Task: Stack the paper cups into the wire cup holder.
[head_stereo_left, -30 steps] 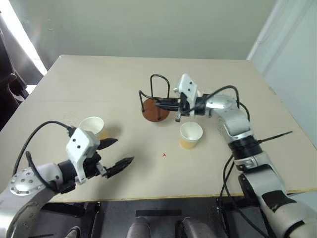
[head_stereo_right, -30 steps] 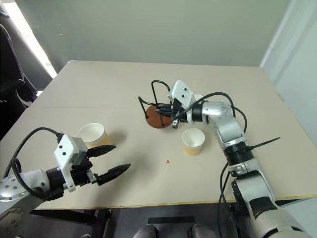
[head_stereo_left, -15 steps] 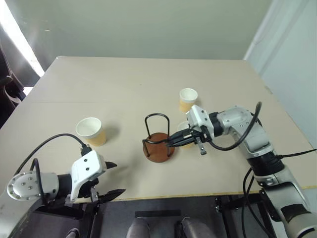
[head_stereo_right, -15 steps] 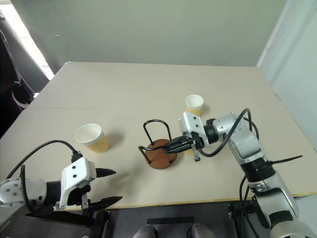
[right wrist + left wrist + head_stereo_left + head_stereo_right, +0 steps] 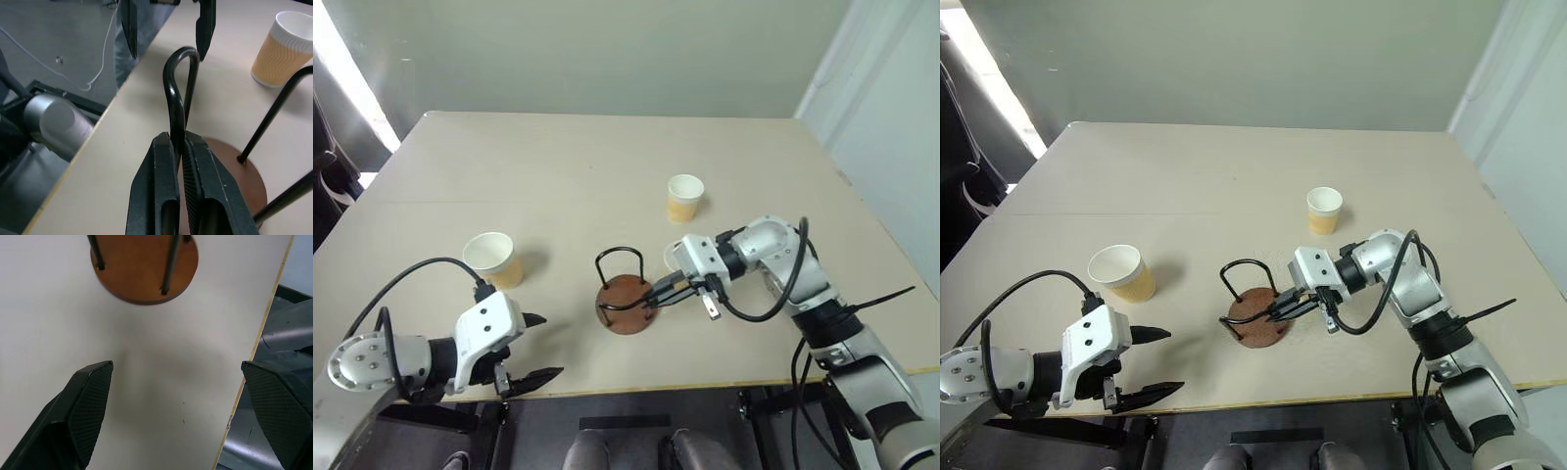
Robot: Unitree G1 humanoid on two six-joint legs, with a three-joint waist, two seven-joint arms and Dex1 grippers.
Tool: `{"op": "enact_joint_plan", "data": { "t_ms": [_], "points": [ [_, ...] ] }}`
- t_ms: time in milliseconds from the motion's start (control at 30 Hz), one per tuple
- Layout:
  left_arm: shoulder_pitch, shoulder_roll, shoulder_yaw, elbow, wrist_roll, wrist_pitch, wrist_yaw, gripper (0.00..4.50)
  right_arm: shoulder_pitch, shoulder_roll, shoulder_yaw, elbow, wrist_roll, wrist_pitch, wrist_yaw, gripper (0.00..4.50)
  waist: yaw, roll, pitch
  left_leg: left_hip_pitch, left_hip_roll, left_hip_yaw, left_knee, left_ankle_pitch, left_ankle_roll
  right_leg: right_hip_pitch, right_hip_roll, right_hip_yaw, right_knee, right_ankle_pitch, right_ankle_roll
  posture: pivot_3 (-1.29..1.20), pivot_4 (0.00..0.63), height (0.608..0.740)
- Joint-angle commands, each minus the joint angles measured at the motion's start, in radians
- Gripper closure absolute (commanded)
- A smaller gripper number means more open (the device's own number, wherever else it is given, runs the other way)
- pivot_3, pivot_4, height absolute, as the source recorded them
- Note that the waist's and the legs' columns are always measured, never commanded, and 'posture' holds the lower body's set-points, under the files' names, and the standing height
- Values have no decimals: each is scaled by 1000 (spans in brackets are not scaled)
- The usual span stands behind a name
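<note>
Our right pincer (image 5: pixel 180 161) clamps a wire loop of the holder (image 5: pixel 627 304); our left pincer (image 5: pixel 534 347), gaping, sits well apart from it.

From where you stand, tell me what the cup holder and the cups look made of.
The wire cup holder: thin black wire loops, glossy like coated metal, on a reddish-brown matte disc, possibly wood or plastic. The paper cups, one to the left and one farther back: tan ribbed sleeves, white inside with rolled rims, which looks like paper.
</note>
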Motion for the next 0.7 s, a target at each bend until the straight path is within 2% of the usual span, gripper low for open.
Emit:
{"op": "enact_joint_plan", "data": {
  "t_ms": [33, 133, 333, 567, 700],
  "points": [
    [-41, -15, 65, -42, -64, 16, 2, 0, -31, 2, 6, 10, -12, -38, 19, 3413, 1, 0, 0, 0, 0, 0, 0, 0, 0, 0, 0, 0, 0, 0, 0, 0, 150, 740],
    [-82, -25, 110, -44, -116, 30, 5, 0, -42, -2, 2, 36, -15, -52, 25, 2308, 1, 0, 0, 0, 0, 0, 0, 0, 0, 0, 0, 0, 0, 0, 0, 0, 150, 740],
    [-76, -28, 132, -37, -126, 38, 1, 0, -50, -28, -33, 18, 22, -30, 48, 137, 0, 0, 0, 0, 0, 1, 1, 0, 0, 0, 0, 0, 0, 0, 0, 0, 150, 740],
    [-24, -39, 213, -18, -138, 22, -53, 0, -98, -177, -189, -115, 210, 196, 94, 36, 1, 0, 0, -1, 0, 2, 2, 0, -1, 1, 0, 0, 0, 0, 0, 0, 150, 740],
    [-13, -66, 295, 2, -183, 6, -94, 0, -111, -266, -227, -126, 174, 201, 60, 36, 1, 0, 0, 0, 0, 6, 3, -1, -1, 3, 2, 1, -1, 0, 0, 0, 150, 740]
  ]
}}
